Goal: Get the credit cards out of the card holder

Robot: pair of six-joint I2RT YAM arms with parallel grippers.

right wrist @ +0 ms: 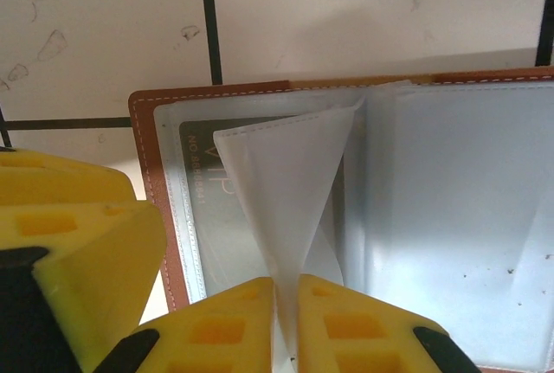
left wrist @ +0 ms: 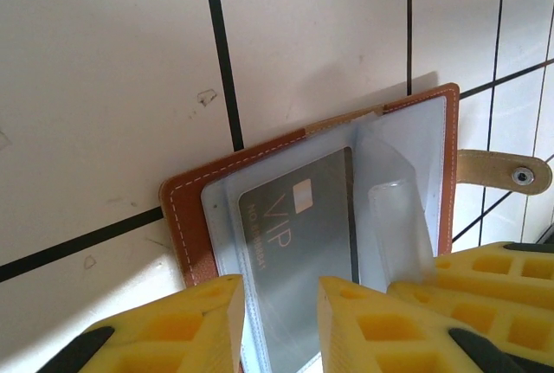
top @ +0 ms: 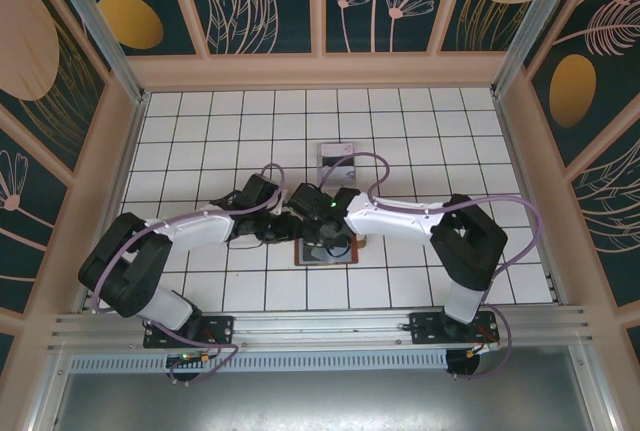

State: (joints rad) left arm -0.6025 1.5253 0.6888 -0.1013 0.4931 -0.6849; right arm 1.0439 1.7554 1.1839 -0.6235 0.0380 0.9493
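Observation:
The brown card holder (left wrist: 183, 217) lies open on the white tiles, also seen under both wrists from above (top: 345, 255). A grey credit card (left wrist: 303, 234) printed "VIP" sits inside a clear sleeve on its left half. My left gripper (left wrist: 279, 291) hovers over the card's near end, jaws apart with nothing pinched. My right gripper (right wrist: 286, 285) is shut on a clear sleeve page (right wrist: 290, 191), lifting it into a cone. The grey card (right wrist: 201, 184) shows beneath that page. The right half's sleeves (right wrist: 459, 217) look pale and blank.
The holder's brown strap tab (left wrist: 506, 171) with a snap sticks out to the right. A small clear stand (top: 335, 158) is on the tiles behind the grippers. The two grippers crowd together; a yellow finger (right wrist: 78, 243) of the left one sits beside the right one.

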